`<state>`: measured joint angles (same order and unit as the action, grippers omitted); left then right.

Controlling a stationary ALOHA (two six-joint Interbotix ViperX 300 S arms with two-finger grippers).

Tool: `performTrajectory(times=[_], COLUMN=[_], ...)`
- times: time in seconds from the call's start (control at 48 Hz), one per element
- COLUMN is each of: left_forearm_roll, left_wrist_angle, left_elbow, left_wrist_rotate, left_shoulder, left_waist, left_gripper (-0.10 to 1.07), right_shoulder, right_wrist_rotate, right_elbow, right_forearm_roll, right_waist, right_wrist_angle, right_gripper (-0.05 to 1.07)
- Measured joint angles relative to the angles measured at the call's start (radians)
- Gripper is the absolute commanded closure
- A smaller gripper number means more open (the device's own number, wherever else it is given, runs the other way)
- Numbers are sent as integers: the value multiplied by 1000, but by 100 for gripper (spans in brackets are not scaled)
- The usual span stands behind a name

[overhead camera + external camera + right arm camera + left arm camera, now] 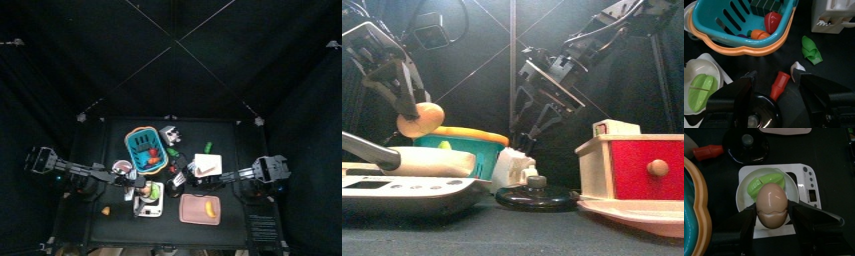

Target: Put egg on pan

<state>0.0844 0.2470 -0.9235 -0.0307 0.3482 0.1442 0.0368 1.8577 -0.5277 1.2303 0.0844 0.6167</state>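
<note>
egg (772, 205) in left fingers, teal basket (744, 22) holding vegetables

Black table (114, 215): basket (144, 145), scale (148, 207), seemingly board (199, 209).

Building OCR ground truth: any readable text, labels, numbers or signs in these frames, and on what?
None can be read.
The white kitchen scale has a small display and dark button marks, too blurred to read.
The pale egg in the left pincer has only a zigzag line around its middle.
</note>
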Motion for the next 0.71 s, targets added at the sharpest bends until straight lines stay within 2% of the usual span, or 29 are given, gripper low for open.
performTrajectory(times=[0.292,0.708], left_forearm_roll=[6,6], left_wrist_angle=[-5,2], left_elbow=[0,0], left_wrist_rotate=[-2,0], left_shoulder=[-43,-55], left_waist=[5,5], left_gripper=[38,38], right_shoulder=[2,0], right_wrist_rotate=[2,0], right_elbow=[-2,-2], right_forearm_roll=[0,0], right_waist=[-2,-2], right_wrist_angle=[0,0], right_gripper=[11,11])
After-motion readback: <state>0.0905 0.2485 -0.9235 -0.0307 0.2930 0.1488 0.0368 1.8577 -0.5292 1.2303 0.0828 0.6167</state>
